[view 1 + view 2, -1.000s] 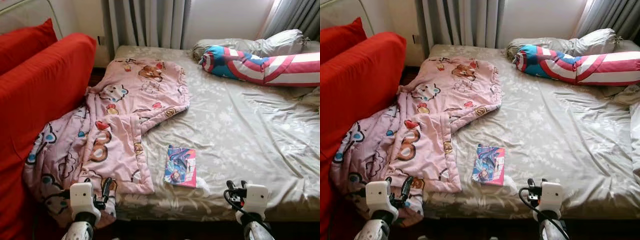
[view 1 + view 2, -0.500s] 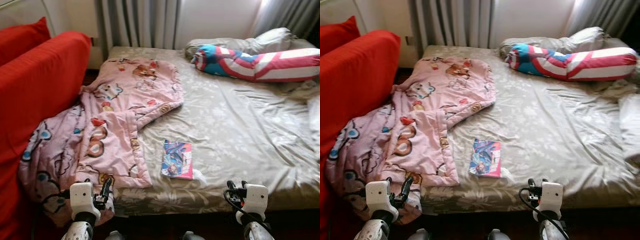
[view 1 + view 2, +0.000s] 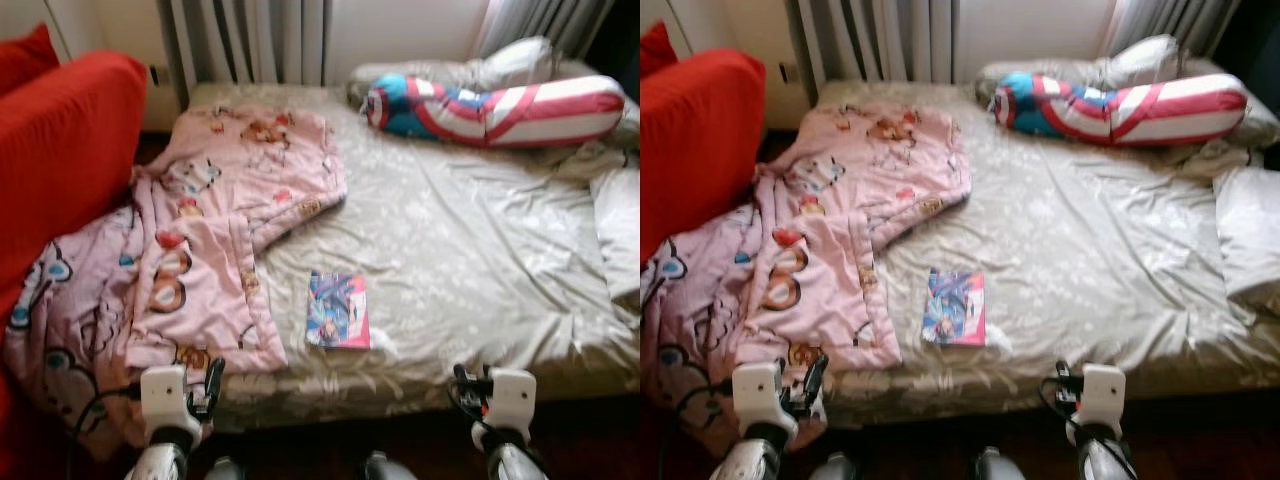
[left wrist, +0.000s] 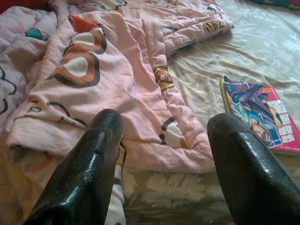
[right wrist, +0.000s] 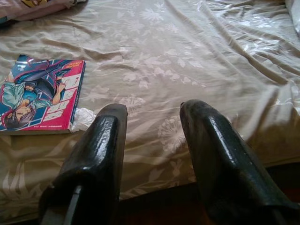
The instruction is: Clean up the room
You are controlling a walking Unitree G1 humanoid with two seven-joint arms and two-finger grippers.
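Here the book (image 3: pixel 338 311) lies on the bed (image 3: pixel 480 250), between the spread left gripper (image 4: pixel 164 159) and spread right gripper (image 5: pixel 152 140), both empty.

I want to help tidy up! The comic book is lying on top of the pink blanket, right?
Not quite. The comic book lies on the bare bedsheet, beside the pink blanket and not on it. The left eye view shows this.

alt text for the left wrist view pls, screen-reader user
The open left gripper, two black fingers apart with nothing between them, points at a rumpled pink cartoon-print blanket hanging over the edge of a bed with a beige floral sheet. A colourful comic book lies flat on the sheet beside the blanket.
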